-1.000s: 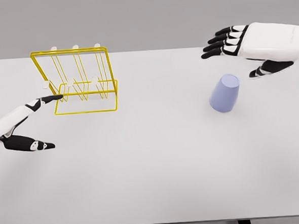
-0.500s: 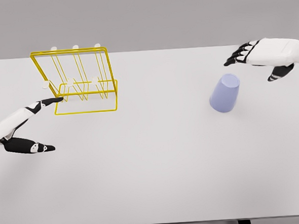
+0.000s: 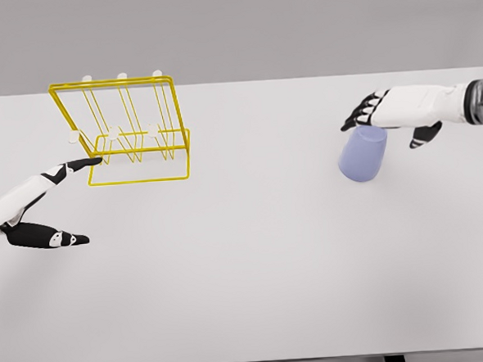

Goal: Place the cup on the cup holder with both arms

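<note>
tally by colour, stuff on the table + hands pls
Lavender: 1, the cup
Yellow: 1, the wire cup holder
White and black: 2, the left hand and the right hand, both open and holding nothing
Total: 4, on the white table

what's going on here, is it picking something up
Not yet. The robot's right hand hovers just behind the top of a pale blue cup on the white table, fingers spread, holding nothing. It looks ready to take the cup. The left hand rests open at the left, a fingertip at the lower corner of the yellow wire cup holder. The holder's pegs are bare, and the cup stands far to its right.
</note>
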`<state>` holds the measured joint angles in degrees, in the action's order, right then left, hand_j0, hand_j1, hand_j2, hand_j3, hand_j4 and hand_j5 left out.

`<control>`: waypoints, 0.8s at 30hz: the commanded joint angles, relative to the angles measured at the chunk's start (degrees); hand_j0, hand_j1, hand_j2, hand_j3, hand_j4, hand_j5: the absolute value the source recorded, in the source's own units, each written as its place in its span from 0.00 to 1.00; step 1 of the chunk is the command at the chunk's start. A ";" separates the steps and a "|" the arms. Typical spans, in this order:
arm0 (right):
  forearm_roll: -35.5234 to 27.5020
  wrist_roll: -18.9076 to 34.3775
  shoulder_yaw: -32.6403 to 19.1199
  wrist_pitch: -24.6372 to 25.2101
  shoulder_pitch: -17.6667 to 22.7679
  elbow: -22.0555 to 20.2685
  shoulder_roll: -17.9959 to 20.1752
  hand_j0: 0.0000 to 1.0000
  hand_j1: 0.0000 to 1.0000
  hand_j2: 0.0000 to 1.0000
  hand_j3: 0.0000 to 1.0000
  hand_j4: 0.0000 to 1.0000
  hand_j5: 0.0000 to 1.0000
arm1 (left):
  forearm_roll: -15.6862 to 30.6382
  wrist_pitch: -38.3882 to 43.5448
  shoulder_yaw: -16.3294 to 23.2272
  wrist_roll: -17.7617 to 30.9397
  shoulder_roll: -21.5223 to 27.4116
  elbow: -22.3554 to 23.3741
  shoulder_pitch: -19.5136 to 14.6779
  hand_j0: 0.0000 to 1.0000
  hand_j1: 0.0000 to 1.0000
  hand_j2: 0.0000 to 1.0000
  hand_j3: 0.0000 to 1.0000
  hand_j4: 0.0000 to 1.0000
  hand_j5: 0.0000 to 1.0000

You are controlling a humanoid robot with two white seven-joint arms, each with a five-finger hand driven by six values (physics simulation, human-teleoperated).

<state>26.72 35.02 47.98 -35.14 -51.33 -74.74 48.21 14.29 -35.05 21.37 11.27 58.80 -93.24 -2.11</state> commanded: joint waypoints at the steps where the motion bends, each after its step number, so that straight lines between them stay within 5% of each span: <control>1: 0.44 -0.02 0.71 0.14 0.00 0.39 -0.48 1.00 1.00 1.00 1.00 1.00 1.00 | 0.39 0.05 -0.02 -0.02 0.08 -0.02 0.00 1.00 1.00 1.00 1.00 1.00 1.00; 20: 2.46 -0.02 1.94 0.14 -1.05 1.27 -2.51 1.00 1.00 1.00 1.00 1.00 1.00 | 0.39 0.05 -0.02 -0.02 0.08 -0.02 0.09 1.00 1.00 1.00 1.00 1.00 1.00; 24: 2.55 -0.02 2.12 0.14 -1.05 1.27 -2.51 0.92 0.92 0.92 0.92 0.92 0.92 | 0.39 0.05 -0.02 -0.02 0.08 -0.02 0.09 1.00 1.00 1.00 1.00 1.00 1.00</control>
<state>29.43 35.02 50.13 -35.13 -52.38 -73.48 45.69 14.29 -35.05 21.37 11.27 58.80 -93.23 -2.02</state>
